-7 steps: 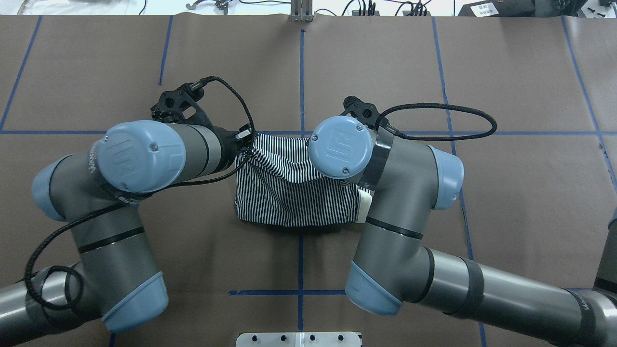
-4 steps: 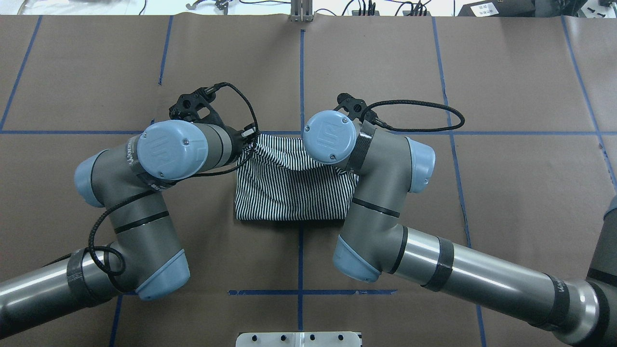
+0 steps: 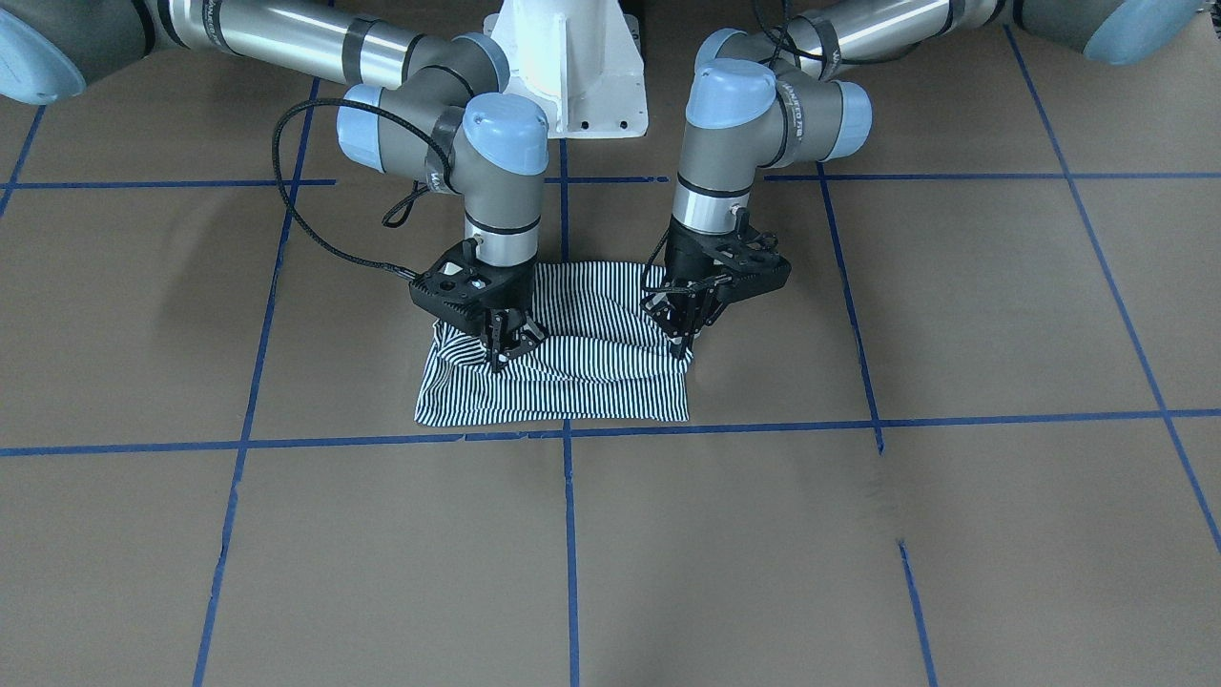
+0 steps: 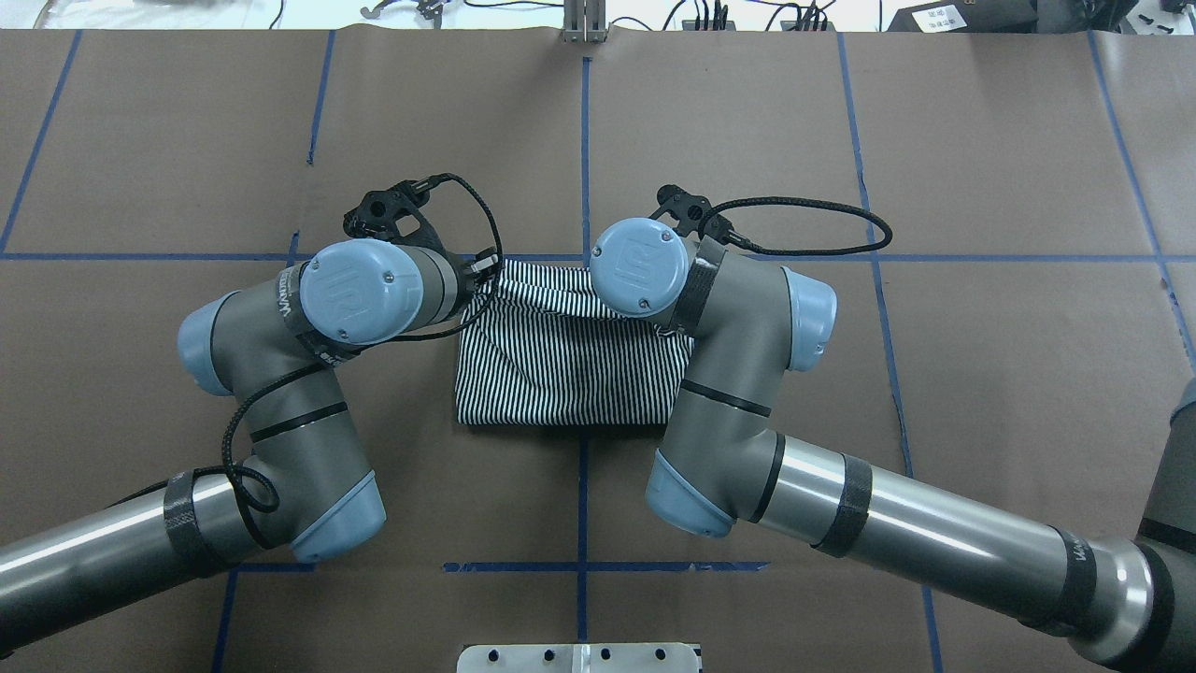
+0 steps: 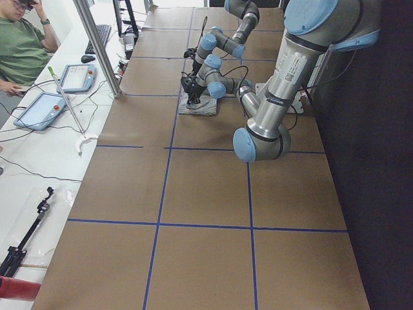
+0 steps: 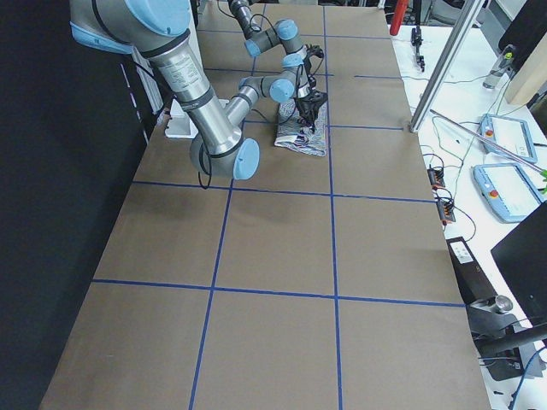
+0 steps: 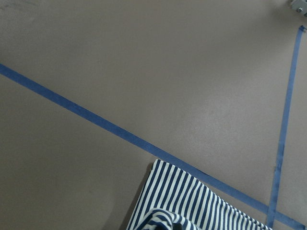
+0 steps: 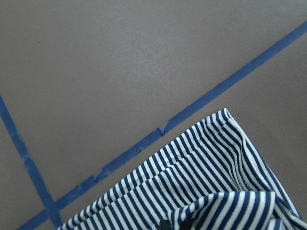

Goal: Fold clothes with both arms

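Observation:
The striped polo shirt (image 3: 572,382) lies folded into a small rectangle on the brown table, just on the robot's side of a blue tape line. It also shows in the overhead view (image 4: 561,374). My left gripper (image 3: 683,342) is shut on the shirt's upper layer at its corner on that view's left. My right gripper (image 3: 503,351) is shut on the same layer at the other side. The held edge sags a little between them. In the overhead view both grippers are hidden under the wrists. Each wrist view shows a striped corner (image 7: 192,206) (image 8: 206,182) low over the table.
Blue tape lines (image 3: 858,420) divide the brown table into squares. The white pedestal base (image 3: 570,67) stands behind the shirt. A metal post (image 4: 584,19) stands at the far edge. A seated person (image 5: 19,45) and tablets are beyond that edge.
Both arms have carried the held edge toward the table's far side and lower. The sag between the grippers has flattened. The cream collar that showed at the near right corner is now covered.

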`<state>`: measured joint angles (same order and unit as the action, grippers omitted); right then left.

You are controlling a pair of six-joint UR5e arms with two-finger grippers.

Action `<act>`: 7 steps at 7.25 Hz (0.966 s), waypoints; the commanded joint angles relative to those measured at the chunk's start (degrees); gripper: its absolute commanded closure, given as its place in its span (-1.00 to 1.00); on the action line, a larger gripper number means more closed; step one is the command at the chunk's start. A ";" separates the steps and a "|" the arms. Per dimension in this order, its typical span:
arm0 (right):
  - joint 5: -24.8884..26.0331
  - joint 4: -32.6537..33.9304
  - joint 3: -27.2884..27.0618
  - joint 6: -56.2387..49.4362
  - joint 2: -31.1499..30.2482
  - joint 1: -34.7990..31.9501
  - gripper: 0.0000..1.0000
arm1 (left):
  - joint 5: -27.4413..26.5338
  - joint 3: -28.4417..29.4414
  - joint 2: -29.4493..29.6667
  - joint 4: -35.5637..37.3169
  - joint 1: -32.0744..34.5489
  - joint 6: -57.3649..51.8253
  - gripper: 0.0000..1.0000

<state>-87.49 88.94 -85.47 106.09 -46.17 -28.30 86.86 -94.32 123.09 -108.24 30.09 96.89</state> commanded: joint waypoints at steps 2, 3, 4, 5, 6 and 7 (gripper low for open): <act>2.05 0.70 -0.57 -1.32 1.43 -0.44 -0.99 | 0.77 -2.34 -1.00 -0.47 1.80 -15.28 -1.00; 2.32 0.79 -0.92 -2.63 2.66 -0.53 -1.00 | 5.12 -3.40 -2.92 -0.91 3.56 -18.72 -1.00; 2.24 0.79 -2.14 -3.60 2.75 -0.45 -1.00 | 8.47 -3.93 -5.20 -4.48 5.93 -24.85 -1.00; 2.33 0.70 -2.94 -10.66 2.67 -0.18 -1.00 | 9.81 -3.85 -8.45 -8.78 7.25 -27.35 -1.00; 3.02 0.53 -3.38 -15.17 2.75 2.26 -1.00 | 9.82 -3.85 -8.83 -9.61 7.27 -27.20 -1.00; 5.29 0.44 -2.95 -21.04 2.41 5.06 -1.00 | 9.82 -3.76 -8.83 -9.70 7.18 -26.93 -1.00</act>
<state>-84.21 89.52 -88.45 92.08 -43.55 -26.26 96.32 -98.11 114.91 -116.90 37.03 70.35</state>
